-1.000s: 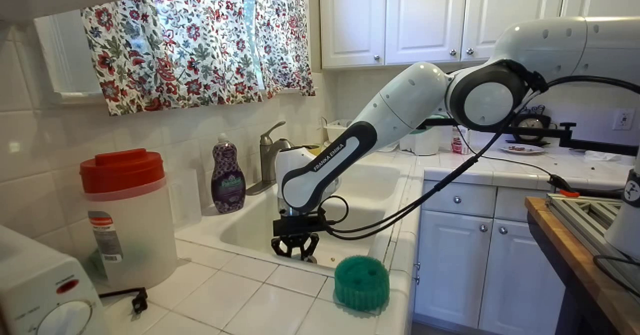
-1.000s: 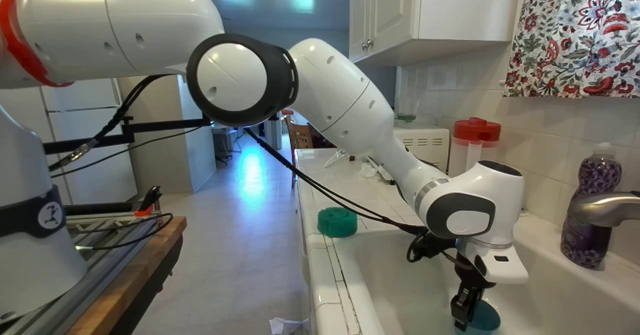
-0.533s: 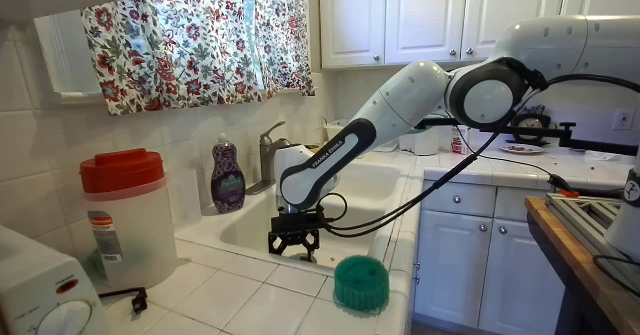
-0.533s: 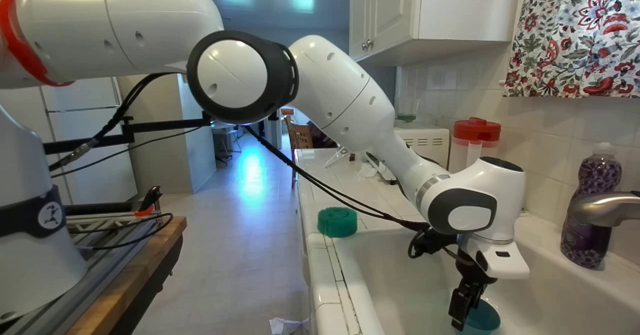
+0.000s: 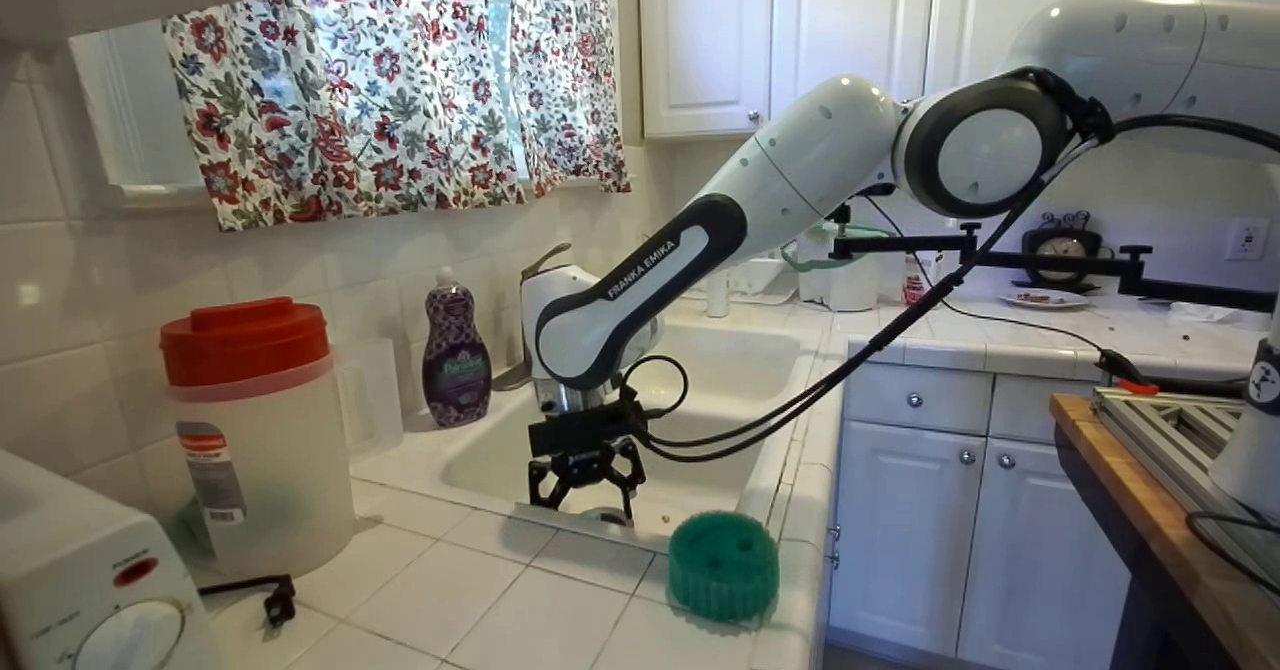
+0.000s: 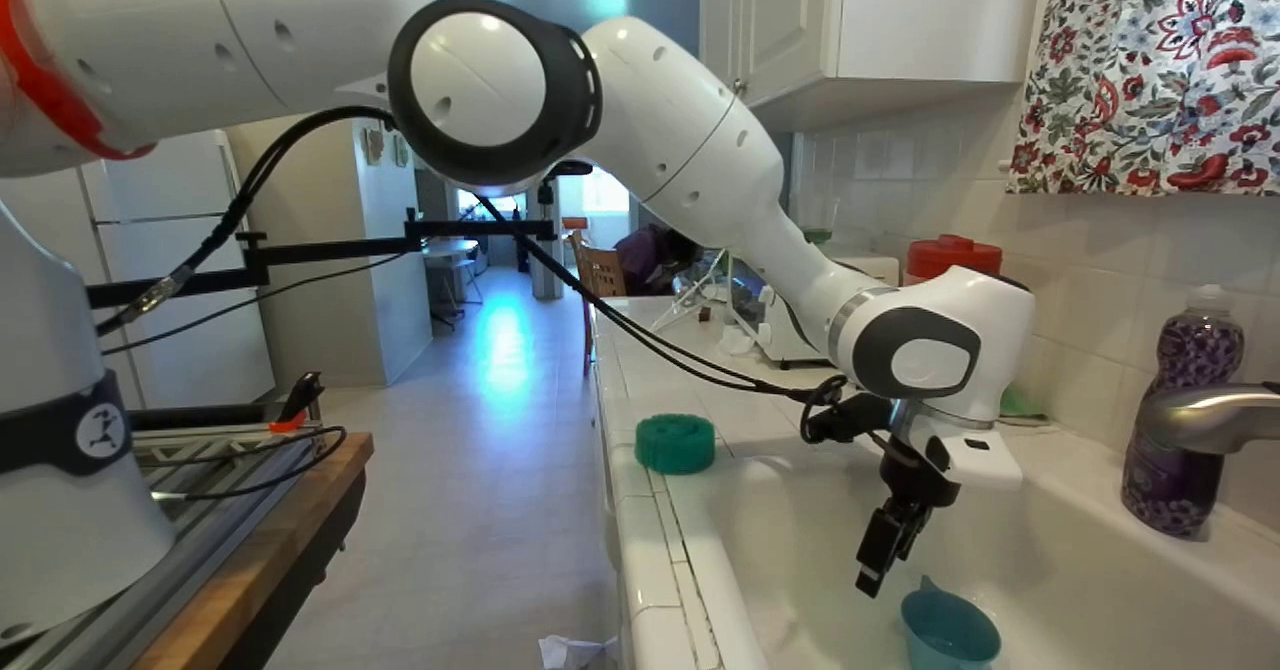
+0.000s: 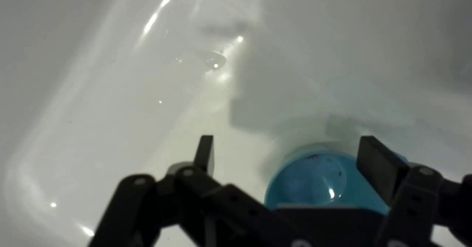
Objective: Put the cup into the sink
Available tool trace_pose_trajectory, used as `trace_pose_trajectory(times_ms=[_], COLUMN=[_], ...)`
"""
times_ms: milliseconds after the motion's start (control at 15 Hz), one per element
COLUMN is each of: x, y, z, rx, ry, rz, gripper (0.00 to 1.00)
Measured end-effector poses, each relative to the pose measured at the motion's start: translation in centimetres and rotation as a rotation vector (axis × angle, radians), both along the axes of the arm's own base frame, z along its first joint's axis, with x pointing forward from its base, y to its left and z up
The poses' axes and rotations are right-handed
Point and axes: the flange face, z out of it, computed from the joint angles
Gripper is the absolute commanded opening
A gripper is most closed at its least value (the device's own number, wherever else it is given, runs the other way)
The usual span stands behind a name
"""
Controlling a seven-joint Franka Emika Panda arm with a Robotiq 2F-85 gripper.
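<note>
The blue cup point(image 6: 950, 632) stands upright on the bottom of the white sink point(image 6: 800, 550), with a small tab at its rim. In the wrist view I look down into the cup point(image 7: 313, 180), where a few dark specks show. My gripper point(image 7: 287, 143) is open and holds nothing; its wide-spread fingers are above the cup, one over the cup's right side. An exterior view shows the gripper point(image 6: 870, 586) higher than the cup and apart from it. From across the counter, the near rim of the sink point(image 5: 480, 505) hides most of the cup below the gripper point(image 5: 585, 508).
A green ridged round object point(image 5: 723, 565) sits on the tiled counter by the sink corner. Behind the basin stand the faucet point(image 6: 1205, 418) and a purple soap bottle point(image 5: 456, 350). A red-lidded container point(image 5: 255, 430) is further along the wall.
The jaws have spread wider. My gripper has risen and drawn away from the cup, which stays in place in the basin and now shows more fully.
</note>
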Motion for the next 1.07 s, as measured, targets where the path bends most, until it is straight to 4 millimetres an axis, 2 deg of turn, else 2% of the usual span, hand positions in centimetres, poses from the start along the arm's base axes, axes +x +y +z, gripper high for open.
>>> trace_pose_trajectory(times_ms=[267,533,867,1067], x=[-1.2,-3.0,-6.5,-8.3], y=[0.0,-1.0,-2.2,-2.0], z=[2.5,6.1,11.4,13.6], rx=[-0.007,-0.028,-0.081,-0.127], ry=[0.080,0.176,0.311,0.346], rz=[0.010,0.067,0.248,0.383], gripper=[1.00,1.00,1.00,1.00])
